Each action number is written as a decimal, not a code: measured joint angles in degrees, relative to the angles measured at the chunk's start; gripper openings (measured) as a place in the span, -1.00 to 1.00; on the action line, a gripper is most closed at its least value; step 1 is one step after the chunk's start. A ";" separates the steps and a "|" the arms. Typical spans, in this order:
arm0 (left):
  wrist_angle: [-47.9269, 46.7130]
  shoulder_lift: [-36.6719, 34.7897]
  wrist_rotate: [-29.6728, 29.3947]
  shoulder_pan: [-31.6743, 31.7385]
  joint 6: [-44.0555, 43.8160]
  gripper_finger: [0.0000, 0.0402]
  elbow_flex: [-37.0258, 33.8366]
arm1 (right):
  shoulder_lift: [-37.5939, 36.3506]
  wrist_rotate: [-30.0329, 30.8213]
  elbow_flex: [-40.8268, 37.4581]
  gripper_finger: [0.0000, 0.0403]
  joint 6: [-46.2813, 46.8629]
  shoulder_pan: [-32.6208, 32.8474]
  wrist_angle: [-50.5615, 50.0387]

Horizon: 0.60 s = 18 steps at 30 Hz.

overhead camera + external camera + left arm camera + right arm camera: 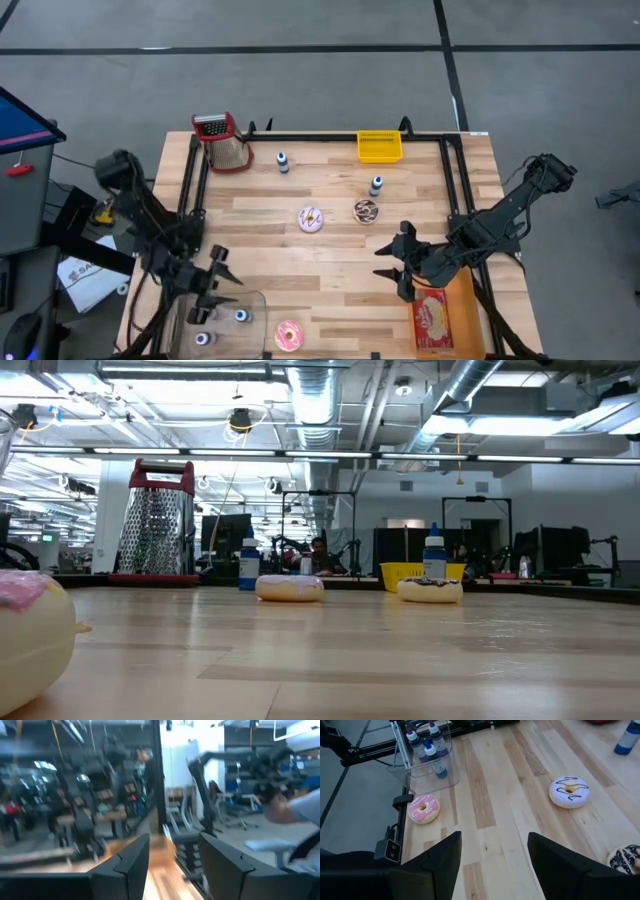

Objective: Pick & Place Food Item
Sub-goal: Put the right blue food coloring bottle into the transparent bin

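Note:
A pink-iced donut point(289, 335) lies near the table's front edge, beside a clear container point(225, 312) of small bottles. A white-iced donut point(310, 219) and a chocolate donut point(366, 211) lie mid-table. My left gripper point(223, 277) hangs open above the container's far side, raised and pointing across the table toward the right; nothing is between its fingers point(131, 860). My right gripper point(392, 262) hovers open above the table right of centre, pointing toward the pink donut point(423, 808) and the white donut point(569, 791).
A metal grater point(225, 140), a yellow bin point(380, 147) and two small bottles point(283, 162) point(376, 185) stand toward the far edge. A red packet point(432, 322) lies front right. A black frame point(450, 180) runs along the table's sides. Bare wood lies between the donuts.

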 joint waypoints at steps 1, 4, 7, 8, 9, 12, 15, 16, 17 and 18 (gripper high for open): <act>-0.10 -1.84 0.01 0.99 2.14 -0.18 0.00 | 0.00 -0.01 0.00 0.10 -0.45 -0.17 0.23; -0.07 -6.67 -0.32 7.19 3.94 -0.20 0.00 | 0.00 -0.02 0.00 0.10 -1.60 -0.70 0.65; -0.46 -8.75 -0.11 15.98 2.73 -0.23 0.00 | 0.02 -0.02 0.00 0.10 -3.96 -1.33 1.46; -0.45 -9.21 0.27 18.82 2.32 -0.24 0.04 | 0.02 0.00 0.00 0.10 -4.92 -1.66 1.97; -0.39 -9.37 0.32 21.68 1.31 -0.24 0.33 | 0.02 -0.02 0.00 0.10 -5.99 -1.99 2.65; -0.58 -9.32 1.21 29.36 -0.85 -0.26 2.43 | 0.02 0.00 0.00 0.10 -8.92 -3.19 4.82; -0.56 -8.29 6.37 35.46 -1.03 -0.27 5.11 | 0.02 0.00 0.00 0.10 -11.97 -4.43 7.37; -0.69 -7.88 9.07 37.30 -1.03 -0.26 5.84 | 0.02 0.00 0.00 0.10 -13.03 -4.84 8.13; -0.70 -7.48 12.14 38.89 -1.03 -0.26 6.61 | 0.02 0.02 0.00 0.10 -14.18 -5.14 8.64; -0.64 -7.05 15.68 40.50 -1.08 -0.26 7.34 | 0.02 0.02 0.00 0.10 -15.35 -5.33 9.06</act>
